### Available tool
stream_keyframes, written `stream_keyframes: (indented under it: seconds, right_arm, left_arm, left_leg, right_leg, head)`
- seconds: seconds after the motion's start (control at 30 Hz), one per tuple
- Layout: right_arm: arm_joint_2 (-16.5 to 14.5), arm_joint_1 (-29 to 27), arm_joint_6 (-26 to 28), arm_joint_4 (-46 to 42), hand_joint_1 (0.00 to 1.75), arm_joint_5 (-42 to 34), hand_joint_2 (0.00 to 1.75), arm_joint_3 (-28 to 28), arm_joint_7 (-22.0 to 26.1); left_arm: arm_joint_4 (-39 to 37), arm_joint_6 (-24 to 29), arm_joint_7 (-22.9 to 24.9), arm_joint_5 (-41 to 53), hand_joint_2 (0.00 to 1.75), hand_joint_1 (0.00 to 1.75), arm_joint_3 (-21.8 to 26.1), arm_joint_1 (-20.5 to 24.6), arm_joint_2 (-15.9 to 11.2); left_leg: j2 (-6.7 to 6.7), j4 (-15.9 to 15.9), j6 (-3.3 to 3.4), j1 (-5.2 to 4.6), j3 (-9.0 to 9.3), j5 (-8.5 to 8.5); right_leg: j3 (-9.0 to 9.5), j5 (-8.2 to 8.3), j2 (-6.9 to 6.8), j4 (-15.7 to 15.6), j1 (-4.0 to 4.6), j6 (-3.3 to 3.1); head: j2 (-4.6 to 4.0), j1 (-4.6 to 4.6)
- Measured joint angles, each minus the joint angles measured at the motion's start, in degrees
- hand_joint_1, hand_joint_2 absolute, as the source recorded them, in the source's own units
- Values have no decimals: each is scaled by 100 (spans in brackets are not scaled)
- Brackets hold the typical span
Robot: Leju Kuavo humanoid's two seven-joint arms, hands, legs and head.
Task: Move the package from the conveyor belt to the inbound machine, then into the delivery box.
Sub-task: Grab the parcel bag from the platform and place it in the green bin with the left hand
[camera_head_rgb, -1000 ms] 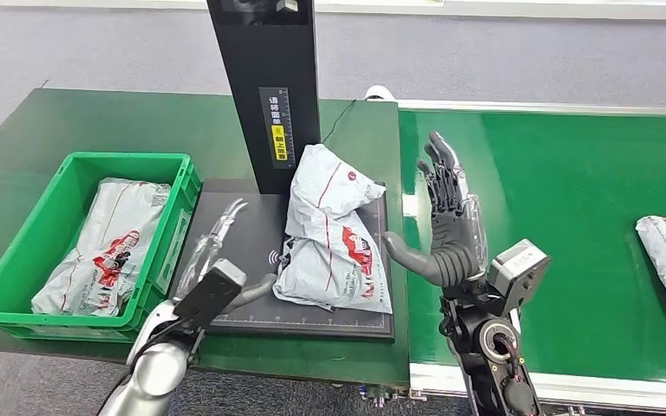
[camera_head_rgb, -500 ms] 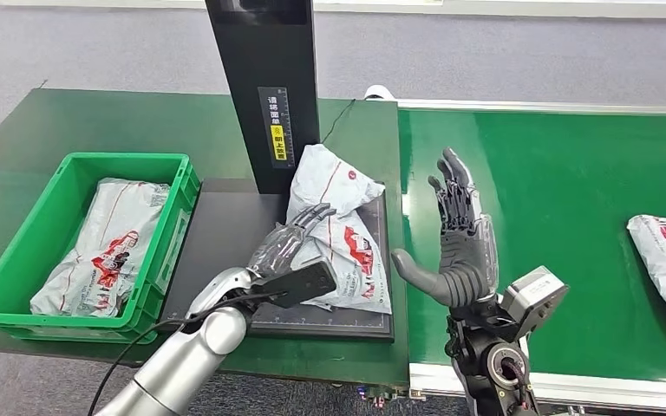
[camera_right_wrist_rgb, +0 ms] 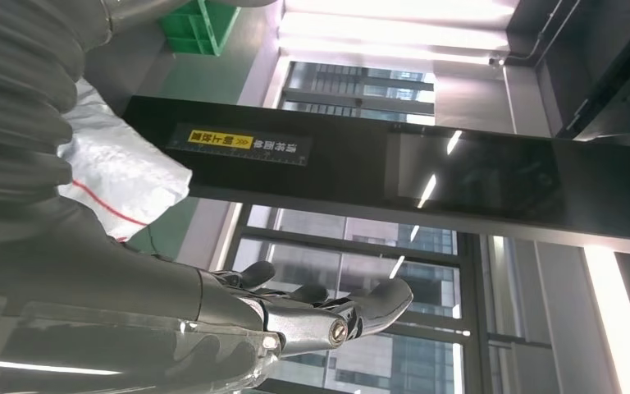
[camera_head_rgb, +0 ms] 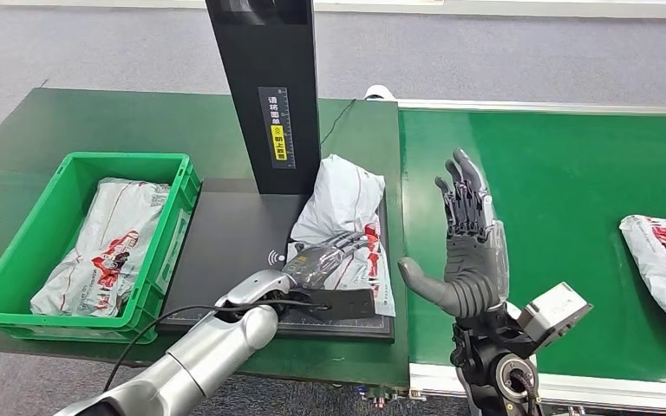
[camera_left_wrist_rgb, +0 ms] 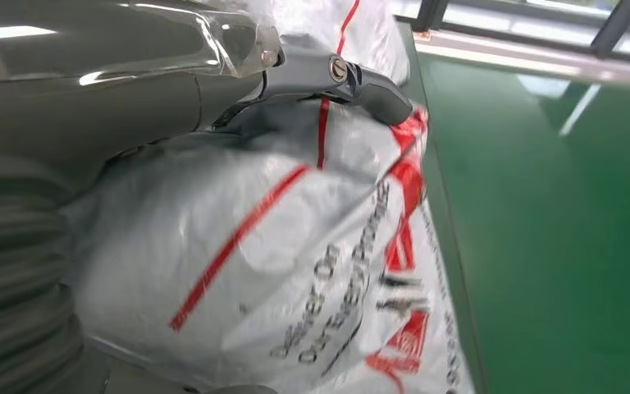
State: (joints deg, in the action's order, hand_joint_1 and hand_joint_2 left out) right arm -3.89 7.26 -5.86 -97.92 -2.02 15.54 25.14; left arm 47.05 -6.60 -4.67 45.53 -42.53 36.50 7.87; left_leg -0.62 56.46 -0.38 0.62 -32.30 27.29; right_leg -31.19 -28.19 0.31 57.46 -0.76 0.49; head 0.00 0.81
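Since a second ago our left hand (camera_head_rgb: 334, 258) has swung in from the lower left of the scanner plate and now lies over the near half of the package (camera_head_rgb: 344, 227), while the bag's upper end has shifted toward the plate's right edge. In the left wrist view the fingers (camera_left_wrist_rgb: 361, 78) drape across the top of the bag and press into the film; we cannot tell whether the thumb has closed underneath, so we read this as a hand resting on the package and not yet clamped.

Our right hand (camera_head_rgb: 468, 247) stands upright at centre right of the head view, fingers spread and holding nothing, above the green conveyor belt (camera_head_rgb: 572, 191).

We judge the package to be light and soft: a grey-white plastic mailer with red stripes and print, crumpled and puffy, giving way under the fingers. Its film looks glossy and probably slippery, so a pinch on a loose fold could slide. We would take it across the bulging middle, fingers over the top and thumb under the near edge.

It lies on the flat black matte plate of the inbound machine (camera_head_rgb: 225, 243), at frame centre, leaning toward the tall black column (camera_head_rgb: 264, 87). At the left of the frame the delivery box (camera_head_rgb: 17, 260), a rigid green plastic crate, already holds one similar bag (camera_head_rgb: 104, 247). Another mailer (camera_head_rgb: 663, 260) sits on the belt at the right edge.
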Motion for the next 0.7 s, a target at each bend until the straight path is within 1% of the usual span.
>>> stream_keyframes:
  seconds: [0.03, 0.07, 0.27, 0.47, 0.6, 0.7]
  right_arm:
    - [1, -20, -6, -41, 0, -5, 175, 0, 0]
    - [1, -37, -11, -82, 0, -9, 175, 0, 0]
    - [2, -120, -43, -252, 0, -36, 175, -3, 0]
    - [2, -184, -45, -331, 0, -55, 175, -15, -5]
    - [2, -233, -43, -381, 0, -56, 175, -52, -34]
    - [2, -316, -15, -439, 0, -46, 175, -96, -43]
  left_arm:
    - [-98, 1, -21, 8, 175, 171, -59, 32, 13]
    - [-189, 1, -43, 14, 175, 175, -116, 66, 21]
    - [-538, 36, -150, 48, 175, 175, -365, 276, 34]
    - [-640, 135, -181, 26, 175, 175, -449, 365, 33]
    - [-559, 464, -187, -110, 175, 175, -470, 302, -1]
    - [-224, 820, -173, -293, 175, 175, -394, 128, -102]
  left_leg:
    - [0, 0, 0, 0, 0, 0]
    - [0, 0, 0, 0, 0, 0]
    - [0, 0, 0, 0, 7, 0]
    - [0, 0, 0, 0, 18, 0]
    - [0, 0, 0, 0, 20, 0]
    - [1, -1, 0, 0, 18, 0]
  right_leg:
    - [1, 0, 0, 0, 0, 0]
    - [2, 0, 0, 0, 0, 0]
    - [11, 0, -1, 0, 0, 0]
    - [23, 0, -1, 0, 0, 0]
    - [23, 0, -1, 0, 0, 0]
    - [20, 0, 0, 0, 1, 0]
  head:
    - [0, 0]
    - [0, 0]
    - [0, -2]
    - [0, -1]
    - [0, -1]
    - [0, -1]
